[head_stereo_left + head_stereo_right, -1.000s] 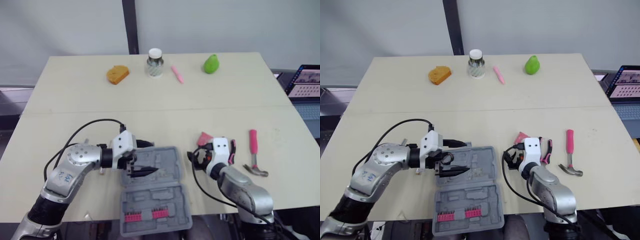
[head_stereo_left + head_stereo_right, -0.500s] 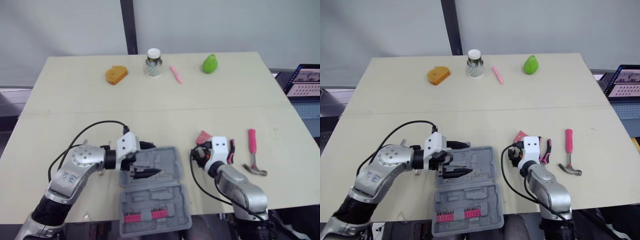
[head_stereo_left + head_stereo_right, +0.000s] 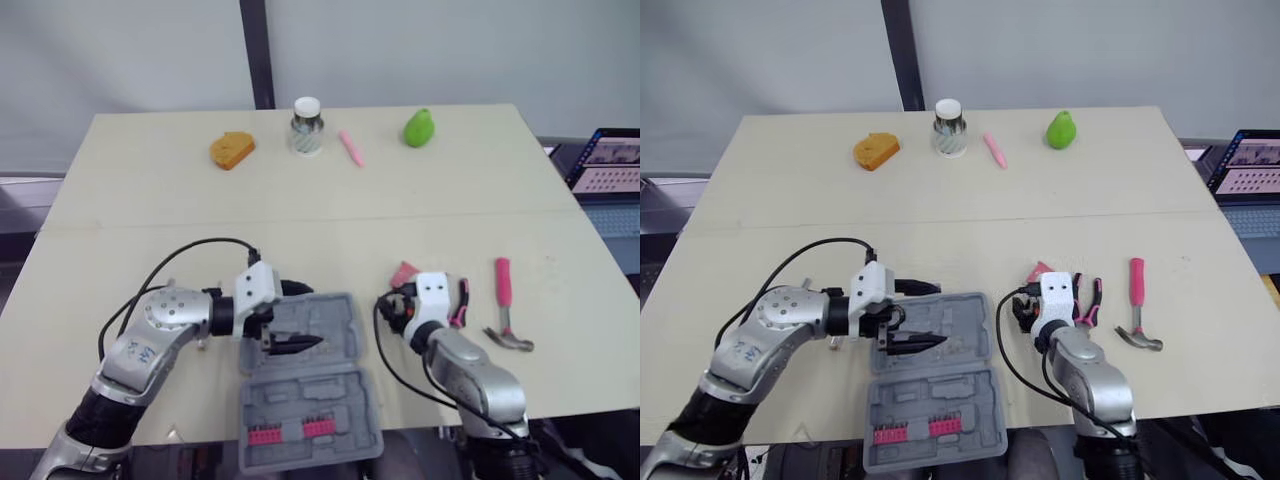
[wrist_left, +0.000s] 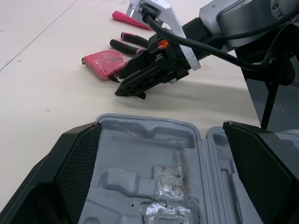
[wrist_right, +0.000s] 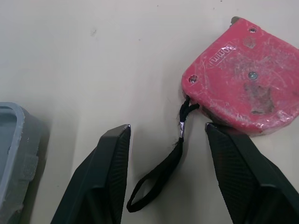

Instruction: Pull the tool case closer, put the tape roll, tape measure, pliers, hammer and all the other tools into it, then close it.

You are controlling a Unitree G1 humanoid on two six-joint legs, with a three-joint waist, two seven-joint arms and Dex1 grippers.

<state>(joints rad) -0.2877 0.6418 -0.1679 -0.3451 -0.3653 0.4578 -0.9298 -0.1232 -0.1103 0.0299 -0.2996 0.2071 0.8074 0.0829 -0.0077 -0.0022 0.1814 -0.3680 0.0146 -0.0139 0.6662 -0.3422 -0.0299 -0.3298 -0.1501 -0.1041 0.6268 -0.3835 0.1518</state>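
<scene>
We see the table with the open grey tool case at its near edge, its front end jutting past that edge. Our left gripper hovers over the case's rear half, jaws wide, holding nothing. Our right gripper is spread either side of the strap of the pink tape measure and grips nothing. A strip of bare tabletop separates it from the case. The pliers and hammer lie further right, apart from each other.

Robot lab or test room: pale desk, plain grey backdrop with black post, open laptop at right edge, toy pear, jar.
</scene>
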